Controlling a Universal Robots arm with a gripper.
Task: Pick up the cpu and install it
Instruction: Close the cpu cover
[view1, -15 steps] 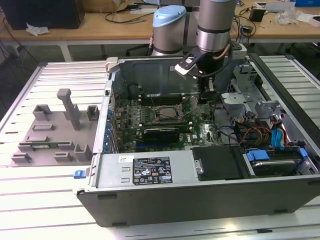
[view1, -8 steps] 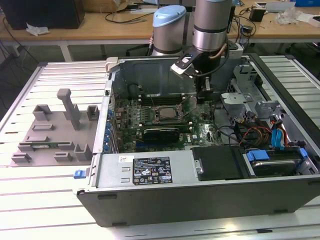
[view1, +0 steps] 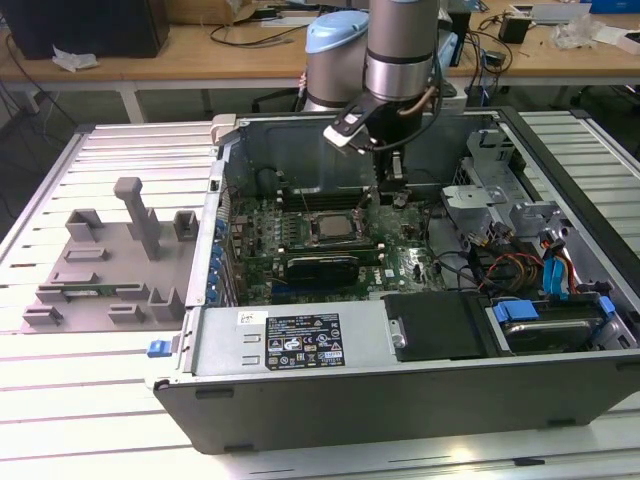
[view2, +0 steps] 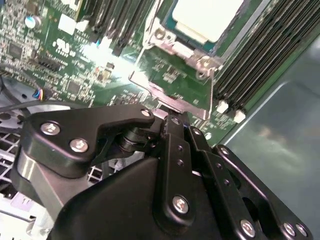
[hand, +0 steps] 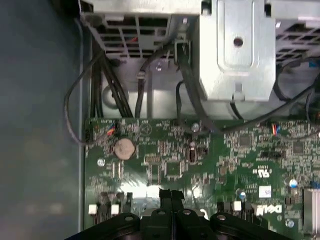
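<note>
The cpu (view1: 331, 228) lies inside the biggest thing on the counter (view1: 60, 410): the grey computer case (view1: 400, 400), which rests on its side with the panel off so the arm (view1: 400, 50) can reach straight down into it. On the exterior view's left of the case stands a grey fixture tray (view1: 110, 260) with upright posts and shallow pockets, probably a parking place for parts.

The green motherboard (view1: 265, 225) covers the case floor. Near its middle is the socket, and the pale square chip sits flat in it. In the second wrist view its silvery top is bordered by the socket's metal frame (view2: 200, 62), with rows of black memory slots (view2: 250, 65) alongside. Judged from this, the chip appears already placed in its seat; whether the frame is latched over it I cannot tell.

The tool (view1: 384, 190) hangs low over the board, just beside the socket toward the case's back wall. Its fingers (hand: 166, 196) are pressed together with only a thin seam between them and nothing held, which suits a tool that is clear of the chip. A round coin cell (hand: 124, 148) lies on the board nearby.
</note>
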